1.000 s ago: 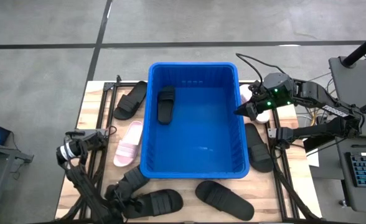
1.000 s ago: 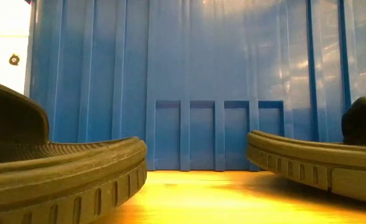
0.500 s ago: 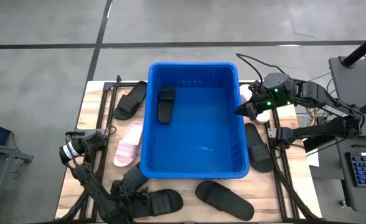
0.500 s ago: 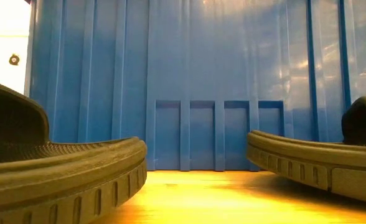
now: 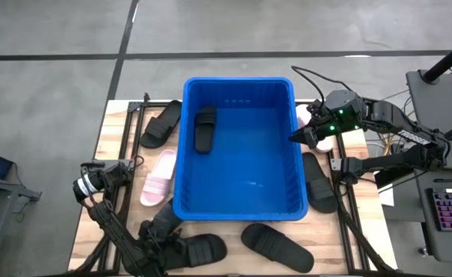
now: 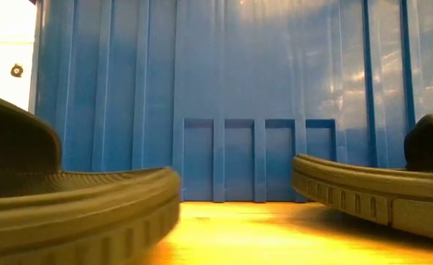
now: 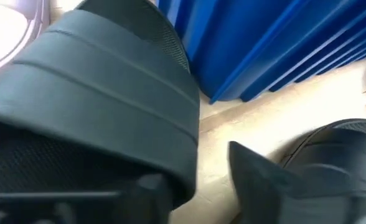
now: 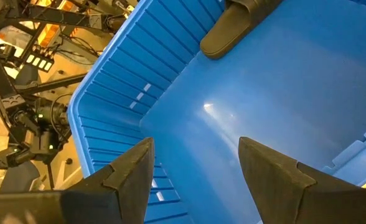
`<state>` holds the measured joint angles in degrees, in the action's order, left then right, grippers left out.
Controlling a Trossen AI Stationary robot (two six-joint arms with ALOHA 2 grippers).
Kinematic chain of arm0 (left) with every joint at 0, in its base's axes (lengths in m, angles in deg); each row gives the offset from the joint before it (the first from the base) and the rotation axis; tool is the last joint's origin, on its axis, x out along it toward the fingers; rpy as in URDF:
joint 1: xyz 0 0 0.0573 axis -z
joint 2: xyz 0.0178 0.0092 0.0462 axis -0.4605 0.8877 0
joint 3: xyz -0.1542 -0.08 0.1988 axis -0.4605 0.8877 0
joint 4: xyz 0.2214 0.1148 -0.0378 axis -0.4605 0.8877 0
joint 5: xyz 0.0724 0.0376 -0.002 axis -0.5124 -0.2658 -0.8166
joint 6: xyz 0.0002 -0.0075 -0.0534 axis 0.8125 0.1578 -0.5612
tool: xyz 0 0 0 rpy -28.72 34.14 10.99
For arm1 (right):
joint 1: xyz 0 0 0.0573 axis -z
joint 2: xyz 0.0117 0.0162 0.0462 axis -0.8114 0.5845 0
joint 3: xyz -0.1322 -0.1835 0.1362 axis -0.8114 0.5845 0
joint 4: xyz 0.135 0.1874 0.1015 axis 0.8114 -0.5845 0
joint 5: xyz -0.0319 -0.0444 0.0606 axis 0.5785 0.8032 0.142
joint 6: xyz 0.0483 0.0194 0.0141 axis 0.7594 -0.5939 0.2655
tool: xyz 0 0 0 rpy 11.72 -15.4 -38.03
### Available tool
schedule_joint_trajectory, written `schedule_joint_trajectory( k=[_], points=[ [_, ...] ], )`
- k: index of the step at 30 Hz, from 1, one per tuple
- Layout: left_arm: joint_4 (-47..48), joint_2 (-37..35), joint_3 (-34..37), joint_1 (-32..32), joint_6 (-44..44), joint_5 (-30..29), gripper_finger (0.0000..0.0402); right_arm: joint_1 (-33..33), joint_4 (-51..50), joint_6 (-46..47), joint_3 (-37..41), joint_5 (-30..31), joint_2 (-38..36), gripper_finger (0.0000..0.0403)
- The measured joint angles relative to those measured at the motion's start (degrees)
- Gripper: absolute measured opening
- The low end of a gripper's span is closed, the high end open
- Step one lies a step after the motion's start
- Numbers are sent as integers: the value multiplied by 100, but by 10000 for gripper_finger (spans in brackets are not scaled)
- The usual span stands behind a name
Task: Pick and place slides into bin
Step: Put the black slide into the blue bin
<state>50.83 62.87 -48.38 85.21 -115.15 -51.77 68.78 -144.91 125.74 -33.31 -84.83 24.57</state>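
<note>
The blue bin (image 5: pixel 237 211) stands mid-table with one black slide (image 5: pixel 204 129) on its floor, which also shows in the right wrist view (image 8: pixel 236 22). My left gripper (image 5: pixel 163 233) is low at the near left, its fingers on either side of the ribbed strap (image 7: pixel 102 106) of a black slide (image 5: pixel 199 248). This slide lies flat on its sole. My right gripper (image 8: pixel 195 168) hangs open over the bin's right rim with nothing between its fingers. My left gripper has one finger (image 7: pixel 152 185) against the strap's side edge (image 7: pixel 186 155). The other finger (image 7: pixel 251 168) stands a narrow gap away from it. The fingers come in low from the near left. The slide lies on the table.
More slides lie around the bin: a black one (image 5: pixel 161 123) at the far left, a pink one (image 5: pixel 158 177) on the left, a black one (image 5: pixel 276 245) at the near edge and a black one (image 5: pixel 318 181) on the right. A pink one (image 5: pixel 304 115) lies under my right arm.
My left gripper has moved a little toward the black slide at the near left. In the low view the neighbouring black slide's end has shifted slightly to the right. My right arm has kept still.
</note>
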Motion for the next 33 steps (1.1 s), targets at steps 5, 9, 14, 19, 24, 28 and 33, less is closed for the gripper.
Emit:
schedule_joint_trajectory(
  k=[5, 9, 14, 19, 24, 28, 33],
  points=[
    [-112, 0, -2, -5, 164, -33, 13, 0, 0, 0, 0, -1, -1, 224],
    [-146, -2, -11, 18, 192, -52, 6, 0, 0, 0, 0, -1, -1, 224],
    [-193, -169, -13, 129, 193, -58, 2, 0, 0, 0, 0, -2, -2, 224],
    [-123, -606, -13, 245, 732, -41, 1, -2, 2, -12, 0, 0, -2, 224],
    [-186, -1218, -15, 261, 1639, 187, 1, 0, 2, -39, 0, -2, 0, 224],
    [-402, -1766, -15, 297, 2480, 234, 0, -1, 1, -66, 0, -1, 0, 224],
    [-892, -2415, -15, 307, 3580, 763, 0, 0, 2, -66, 0, -2, 0, 224]
  ],
)
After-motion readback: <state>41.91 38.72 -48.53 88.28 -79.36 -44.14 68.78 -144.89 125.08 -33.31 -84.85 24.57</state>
